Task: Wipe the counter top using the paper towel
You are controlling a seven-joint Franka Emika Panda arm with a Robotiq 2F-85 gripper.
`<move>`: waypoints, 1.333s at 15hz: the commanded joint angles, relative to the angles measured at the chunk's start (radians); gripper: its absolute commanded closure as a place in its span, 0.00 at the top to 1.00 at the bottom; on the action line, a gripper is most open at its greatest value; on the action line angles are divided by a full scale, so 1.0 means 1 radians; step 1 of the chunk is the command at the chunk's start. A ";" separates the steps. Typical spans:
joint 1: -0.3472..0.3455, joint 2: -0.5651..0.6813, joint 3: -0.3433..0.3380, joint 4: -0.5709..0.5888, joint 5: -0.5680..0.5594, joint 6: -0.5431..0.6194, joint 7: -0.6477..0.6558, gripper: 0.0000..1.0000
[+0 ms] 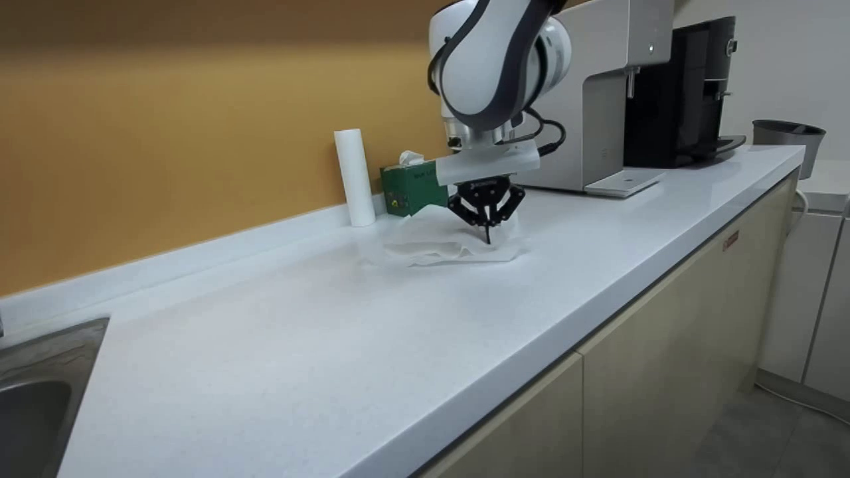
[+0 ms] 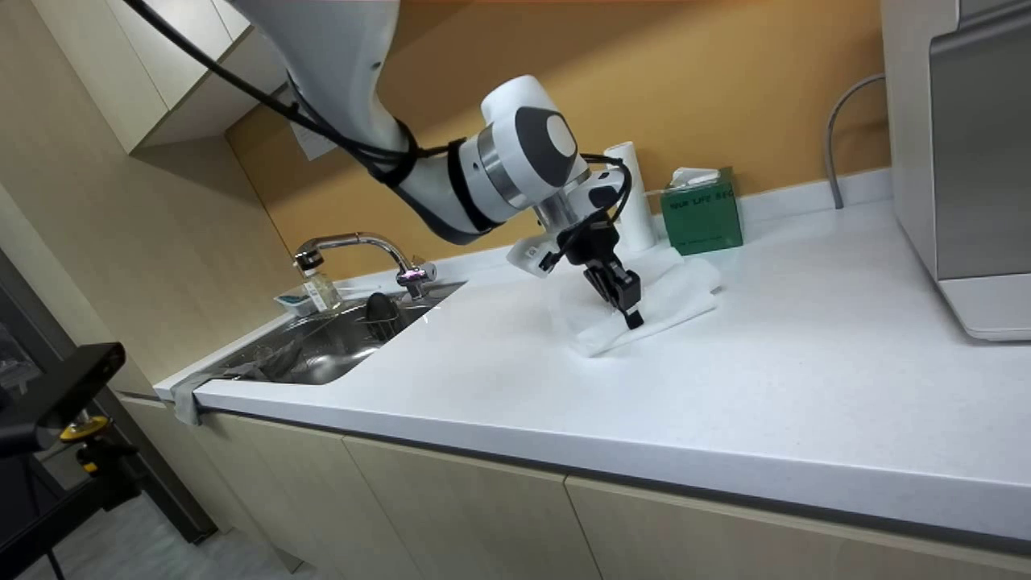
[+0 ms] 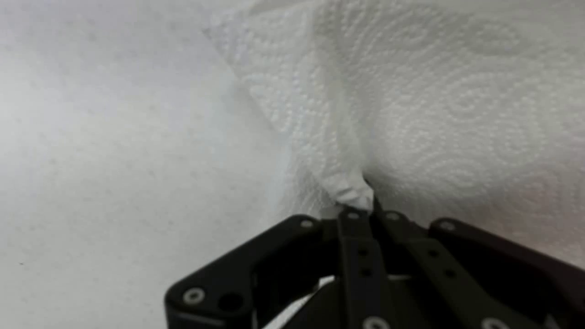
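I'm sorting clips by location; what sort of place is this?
Probably a kitchen or an office pantry. The exterior views show a steel sink, a faucet at its edge, and a black appliance that looks like a coffee machine.

A kitchen, though whether in a home or a workplace is unclear. Both exterior views show a steel sink [image 2: 329,366] set into a long white counter [image 1: 299,372], and an exterior view shows its tap [image 2: 415,275] and a bottle [image 2: 322,292] near it. Pale cupboards [image 1: 664,299] run below, wall cupboards [image 2: 105,72] hang higher up. On the counter stand a grey machine [image 1: 601,43] with spout [image 1: 631,83] and drip tray [image 1: 624,183], a black machine [image 1: 679,99] like a coffee maker, a paper roll [image 1: 355,178] and a green tissue box [image 1: 414,191]
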 commanded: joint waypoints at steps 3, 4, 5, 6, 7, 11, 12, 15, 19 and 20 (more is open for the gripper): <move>0.042 0.209 -0.071 0.272 -0.015 -0.082 0.112 0.00; 0.044 0.222 -0.088 0.292 -0.017 -0.086 0.139 0.00; 0.040 0.227 -0.100 0.303 -0.014 -0.089 0.161 0.00; 0.043 0.232 -0.119 0.310 -0.021 -0.085 0.189 0.00; 0.045 0.229 -0.139 0.303 -0.031 -0.074 0.214 0.00; 0.053 0.199 -0.221 0.233 -0.101 -0.062 0.310 0.00; 0.049 0.186 -0.232 0.211 -0.115 -0.072 0.316 0.00; 0.017 0.105 -0.215 0.104 -0.114 -0.100 0.249 0.00; -0.037 -0.048 -0.131 -0.081 -0.082 -0.130 0.078 0.00; -0.049 -0.084 -0.110 -0.125 -0.072 -0.135 0.037 0.00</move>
